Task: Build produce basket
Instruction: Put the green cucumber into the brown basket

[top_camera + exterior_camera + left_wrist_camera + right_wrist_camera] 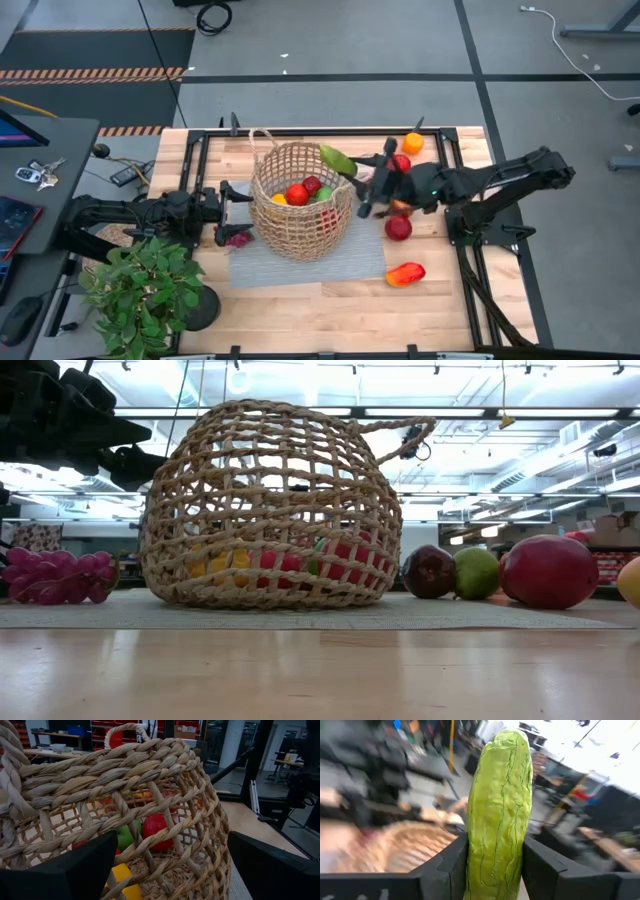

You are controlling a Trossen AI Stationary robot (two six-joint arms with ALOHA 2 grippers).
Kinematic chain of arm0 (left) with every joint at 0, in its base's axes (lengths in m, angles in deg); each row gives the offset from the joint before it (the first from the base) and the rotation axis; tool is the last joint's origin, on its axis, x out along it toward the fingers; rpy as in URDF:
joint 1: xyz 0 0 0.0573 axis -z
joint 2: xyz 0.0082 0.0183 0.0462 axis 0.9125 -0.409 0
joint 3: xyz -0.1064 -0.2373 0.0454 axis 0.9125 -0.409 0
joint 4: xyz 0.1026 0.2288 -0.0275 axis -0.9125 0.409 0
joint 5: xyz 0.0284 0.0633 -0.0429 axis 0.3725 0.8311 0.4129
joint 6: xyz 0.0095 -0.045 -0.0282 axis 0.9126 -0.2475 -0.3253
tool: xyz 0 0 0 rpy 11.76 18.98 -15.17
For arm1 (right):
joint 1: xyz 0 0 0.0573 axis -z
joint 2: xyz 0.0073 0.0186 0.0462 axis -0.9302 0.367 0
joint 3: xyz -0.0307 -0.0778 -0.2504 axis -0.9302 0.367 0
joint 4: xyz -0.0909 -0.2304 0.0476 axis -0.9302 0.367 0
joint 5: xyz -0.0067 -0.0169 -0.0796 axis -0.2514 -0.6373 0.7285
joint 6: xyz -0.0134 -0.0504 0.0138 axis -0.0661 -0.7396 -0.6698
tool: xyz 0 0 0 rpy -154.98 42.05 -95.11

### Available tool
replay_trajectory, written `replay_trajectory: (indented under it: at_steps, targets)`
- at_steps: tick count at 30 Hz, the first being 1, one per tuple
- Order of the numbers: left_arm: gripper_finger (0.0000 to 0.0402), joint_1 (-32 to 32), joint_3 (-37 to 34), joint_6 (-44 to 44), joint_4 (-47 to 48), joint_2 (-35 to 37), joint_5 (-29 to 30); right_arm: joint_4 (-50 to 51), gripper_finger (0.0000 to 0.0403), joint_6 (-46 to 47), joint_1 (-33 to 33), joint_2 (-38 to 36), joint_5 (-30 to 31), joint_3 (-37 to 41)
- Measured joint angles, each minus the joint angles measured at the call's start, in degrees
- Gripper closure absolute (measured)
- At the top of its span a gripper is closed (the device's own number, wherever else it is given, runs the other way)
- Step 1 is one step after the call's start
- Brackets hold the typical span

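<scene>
Basket [300, 200] of tan wicker stands on a grey mat [300, 262] in the middle of the wooden table [300, 310], already holding red, yellow and green toy produce [300, 193]. Just beside its right rim, the right gripper [352, 168] has its jaws pinching a green cucumber [499, 810], which pokes over the rim, while the left gripper [232, 203] sits at the basket's left side with jaws spread wide, near a bunch of purple grapes [58, 575]. Loose fruit lies to the basket's right: a red apple [398, 228], an orange [412, 143] and a red-orange pepper [405, 274]; a potted plant [140, 290] stands at the table's near-left corner.
</scene>
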Motion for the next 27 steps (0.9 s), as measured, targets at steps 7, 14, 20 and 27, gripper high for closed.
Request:
replay_trajectory:
  at_steps: [7,14,20,27]
  targets:
    - [0.0015,0.0,0.0,-0.02,-0.01,0.0,-0.01,-1.97,0.0242,-20.83,-1.94,6.41,19.36,0.0]
    - [0.0015,-0.01,0.0,-0.02,0.01,0.0,-0.01,-7.95,0.0242,-41.25,-3.78,12.83,29.53,0.0]
    - [0.0015,0.0,0.0,-0.02,-0.01,0.0,-0.01,-8.41,0.0243,-43.77,-4.09,14.47,29.43,0.02]
    - [0.0015,0.0,0.0,-0.02,-0.01,0.0,-0.01,-15.8,0.0243,-40.26,-2.91,15.02,21.16,0.0]
